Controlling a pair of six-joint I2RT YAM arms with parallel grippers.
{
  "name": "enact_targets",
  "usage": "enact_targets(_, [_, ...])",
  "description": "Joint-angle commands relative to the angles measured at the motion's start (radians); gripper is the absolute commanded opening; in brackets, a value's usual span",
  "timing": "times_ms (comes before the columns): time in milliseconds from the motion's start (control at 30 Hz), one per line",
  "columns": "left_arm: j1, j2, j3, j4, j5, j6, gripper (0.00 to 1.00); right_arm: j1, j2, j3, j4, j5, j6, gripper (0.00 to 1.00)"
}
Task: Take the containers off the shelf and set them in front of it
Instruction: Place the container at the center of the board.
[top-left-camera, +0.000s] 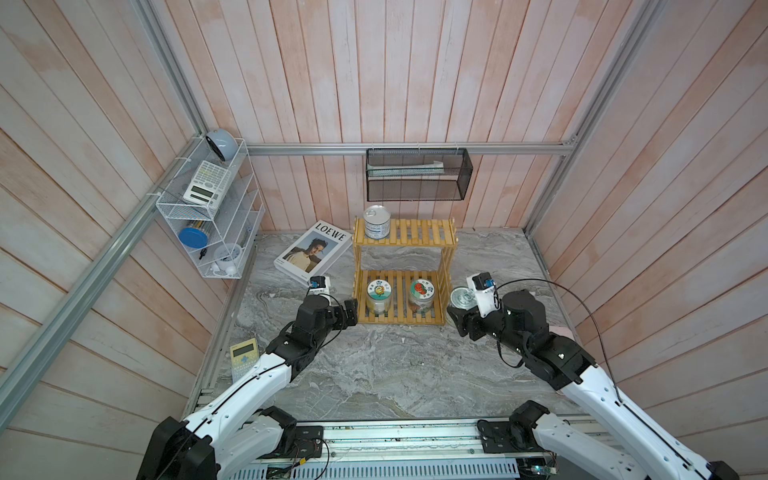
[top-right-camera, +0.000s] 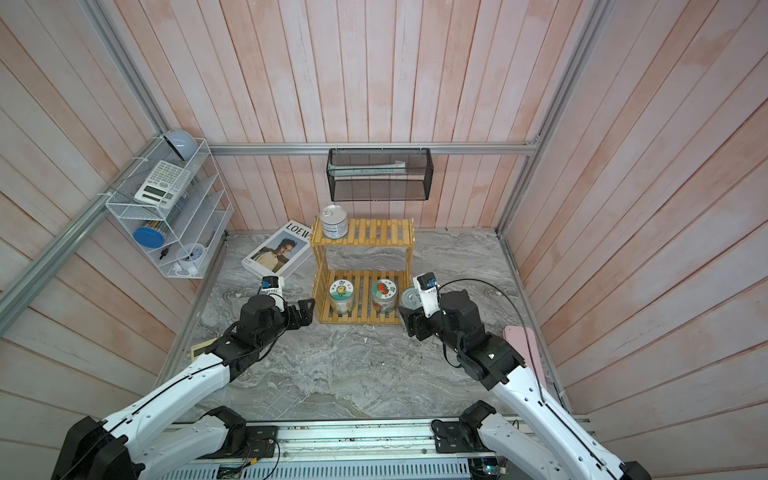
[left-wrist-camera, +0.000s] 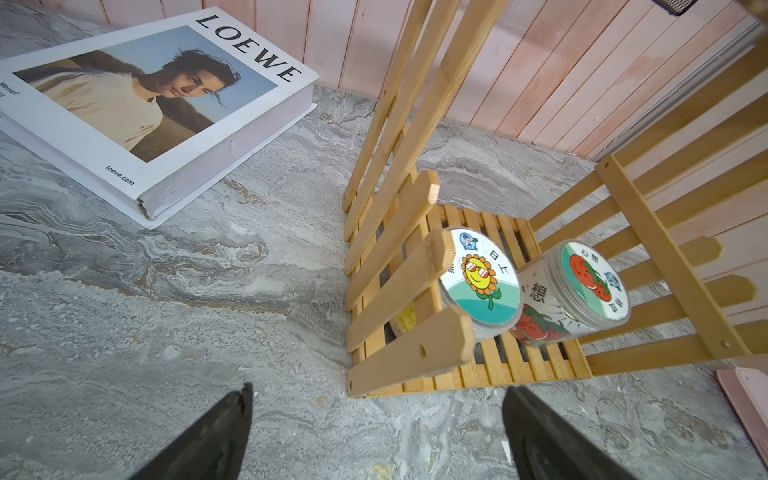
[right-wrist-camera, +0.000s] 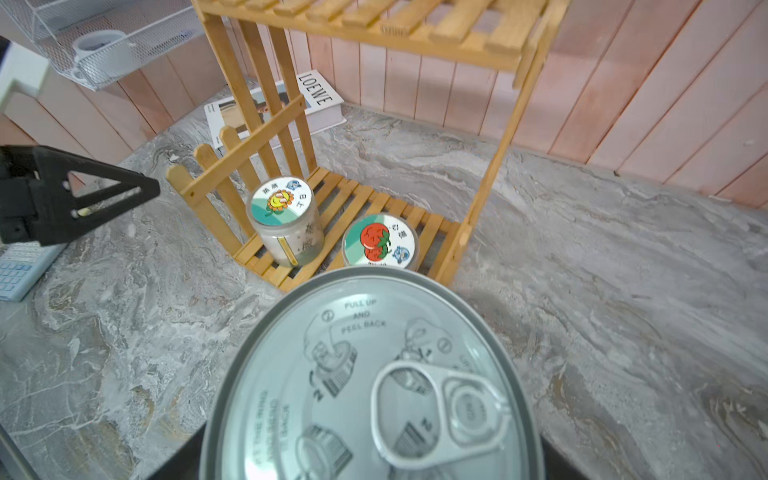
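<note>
Grey marble tabletop; right of centre, right gripper clamping can, liable to clip post of shelf; left gripper wide, empty.

silver can close up, flower jar and tomato jar on shelf

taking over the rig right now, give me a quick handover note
Left gripper: open, empty, beside the shelf's lower tier.
Right gripper: shut on a tin can off the shelf, by its front right corner; it is clear of the table.
On the shelf: second can on top tier, flower jar and tomato jar on lower tier.
Done: nothing surely placed. Left: set all four in front.
</note>
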Motion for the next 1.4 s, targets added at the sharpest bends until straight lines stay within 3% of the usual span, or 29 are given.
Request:
enact_targets(0, [0.005,-0.001,0.006,0.020,0.015,0.013,1.00,0.031,-0.054,-0.085,0.036,0.102,0.074,0.66])
enact_targets(333, [0.005,-0.037,-0.024,0.021,0.005,0.003,1.00,0.086,-0.124,-0.341,0.176,0.218,0.200,0.63])
enact_targets(567, [0.005,-0.031,-0.034,0.038,0.002,-0.001,1.00,0.088,0.026,-0.446,0.415,0.239,0.237,0.63])
enact_targets(800, [0.005,-0.038,-0.035,0.038,-0.002,-0.001,1.00,0.100,0.186,-0.464,0.559,0.229,0.232,0.64])
enact_targets(1367, [0.004,-0.034,-0.053,0.059,-0.012,-0.008,1.00,0.152,0.332,-0.483,0.701,0.110,0.189,0.66])
